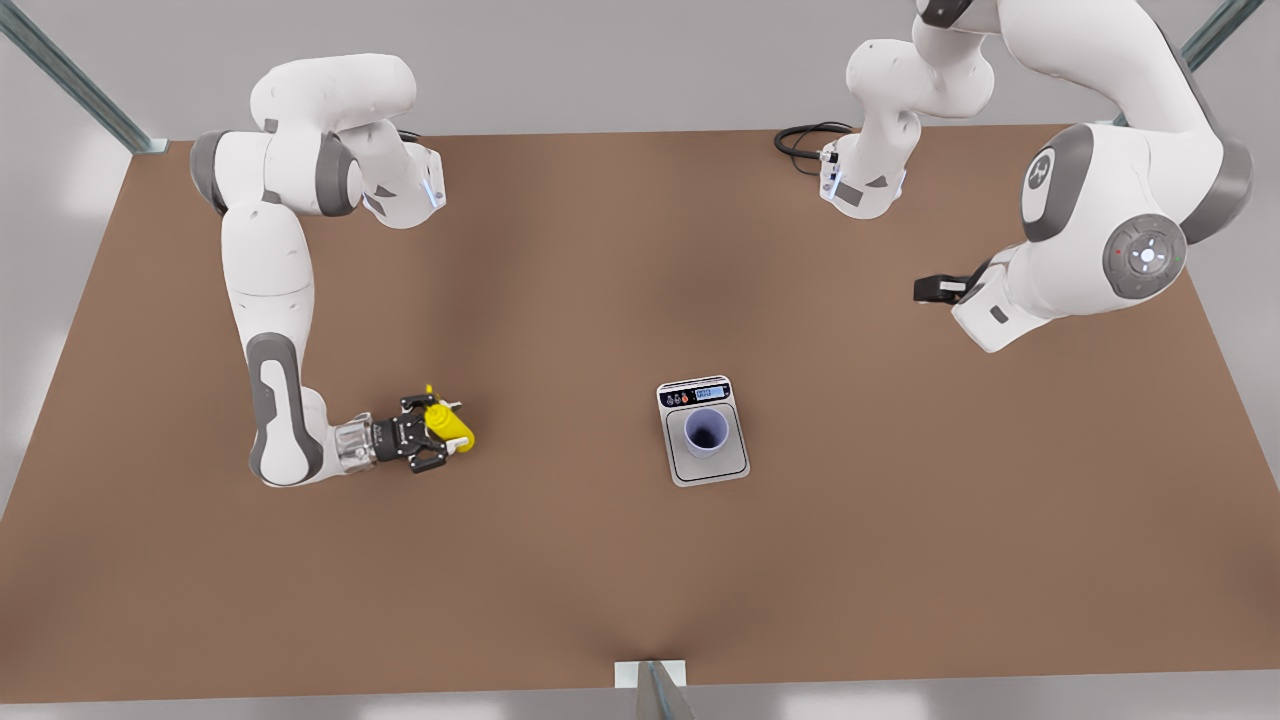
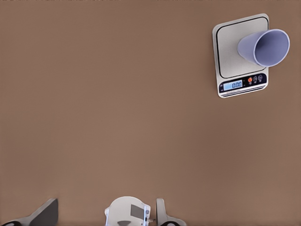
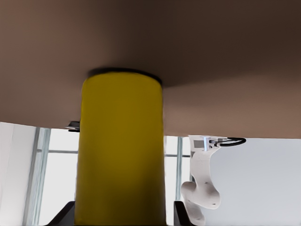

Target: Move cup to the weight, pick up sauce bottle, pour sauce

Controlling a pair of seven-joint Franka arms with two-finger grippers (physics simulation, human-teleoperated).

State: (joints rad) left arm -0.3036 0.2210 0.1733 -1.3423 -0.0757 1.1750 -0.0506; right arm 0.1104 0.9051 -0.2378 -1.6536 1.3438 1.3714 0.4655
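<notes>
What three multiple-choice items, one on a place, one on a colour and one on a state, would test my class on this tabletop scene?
1. Where is the cup?
A. On the weight
B. On the bare table beside it
C. In a gripper

2. What colour is the sauce bottle?
A. Red
B. Yellow
C. Green

3. What is the right gripper doing?
A. Hanging open above the cup
B. Resting on the weight
C. Gripping the sauce bottle

Key: 1 A, the cup stands on the scale's platform. 2 B, its body and nozzle are bright yellow. 3 C, its fingers close on the bottle at the front view's left, while the left gripper waits high at the front view's right.
</notes>
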